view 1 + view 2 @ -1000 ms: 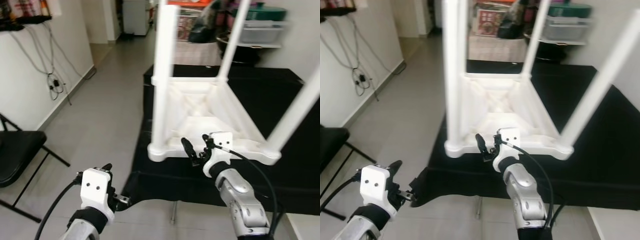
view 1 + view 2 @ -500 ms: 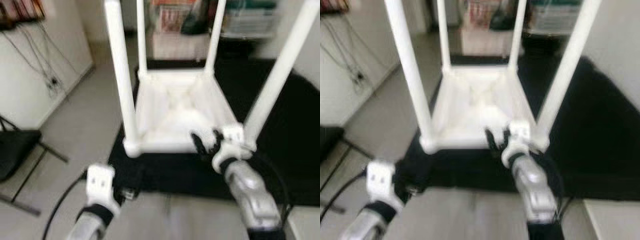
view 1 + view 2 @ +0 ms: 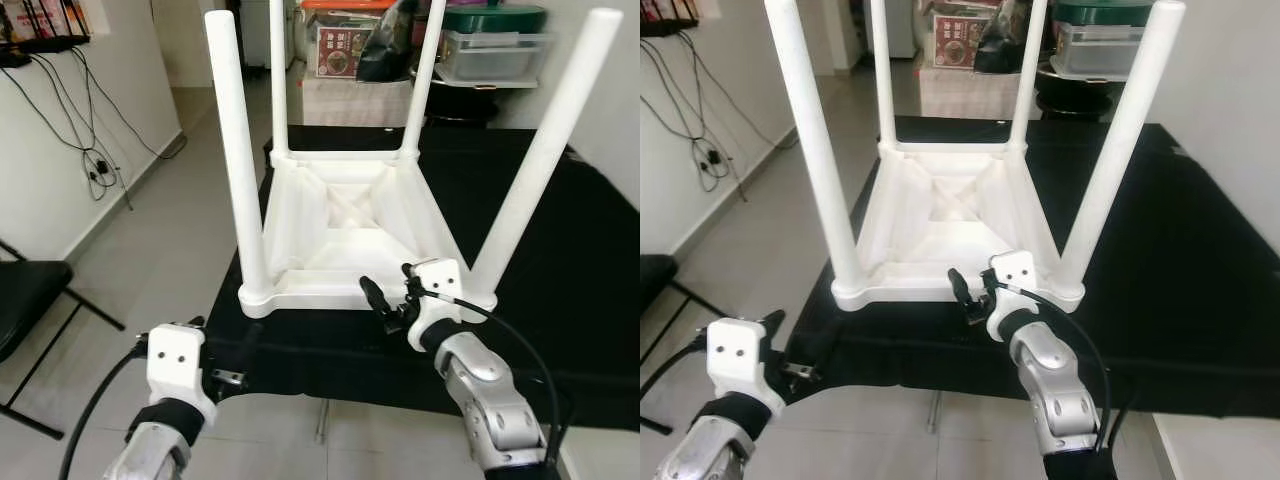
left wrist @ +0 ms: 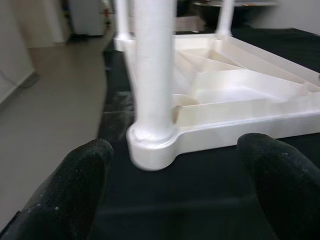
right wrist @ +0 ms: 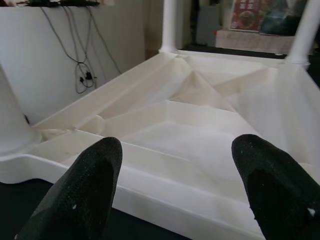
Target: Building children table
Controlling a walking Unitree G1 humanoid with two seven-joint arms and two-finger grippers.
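A white plastic children's table (image 3: 340,225) lies upside down on a black-covered surface (image 3: 585,260), its legs pointing up. My right gripper (image 3: 392,298) is open at the middle of the table's near rim (image 5: 165,170), one finger on each side of it in the right wrist view, holding nothing. My left gripper (image 3: 213,350) is open and empty. It is at the near left corner of the black surface, and faces the near-left leg (image 4: 152,75) and its corner foot.
A black folding chair (image 3: 30,300) stands on the grey tile floor (image 3: 170,230) to the left. Cables (image 3: 95,150) hang on the white wall there. Boxes and a shelf (image 3: 490,50) crowd the space behind the table.
The head view has swung and steadied after a blurred moment, so the table now sits more centred. Both grippers keep about the same places by the near rim.
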